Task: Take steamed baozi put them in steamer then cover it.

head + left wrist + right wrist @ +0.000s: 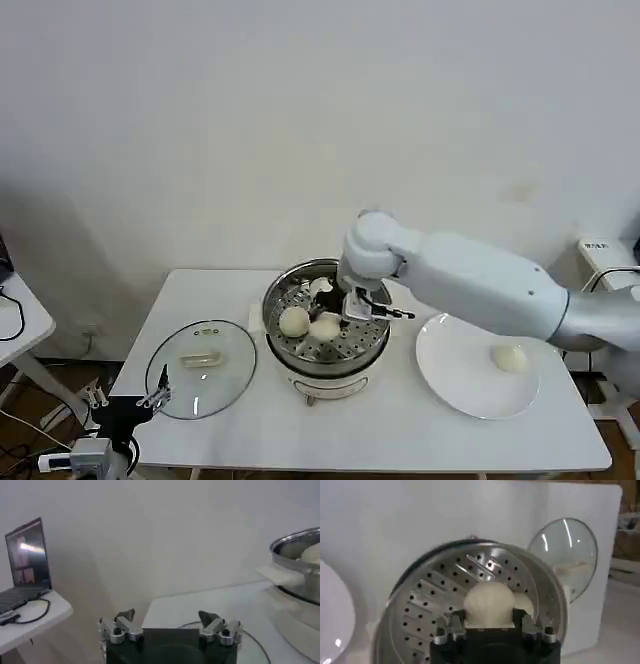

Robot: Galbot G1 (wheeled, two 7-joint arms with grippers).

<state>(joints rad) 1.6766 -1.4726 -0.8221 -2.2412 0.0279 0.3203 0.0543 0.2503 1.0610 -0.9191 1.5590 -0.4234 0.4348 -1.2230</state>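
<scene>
Steel steamer (pixel 326 335) sits mid-tabletop (pixel 400 420); the right pincer (pixel 352 304) hangs over its perforated tray, closed on a baozi (pixel 488 601) directly above the holes, with two others alongside. One bun (pixel 510 358) remains on the plate (pixel 450 385), right of the steamer. Left pincer (pixel 170 628) waits wide by the glass lid (pixel 201 368), left of the steamer.

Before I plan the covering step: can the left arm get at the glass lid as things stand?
Probably yes. The left gripper hangs open at the near rim of the glass lid, and nothing lies on its handle.
</scene>
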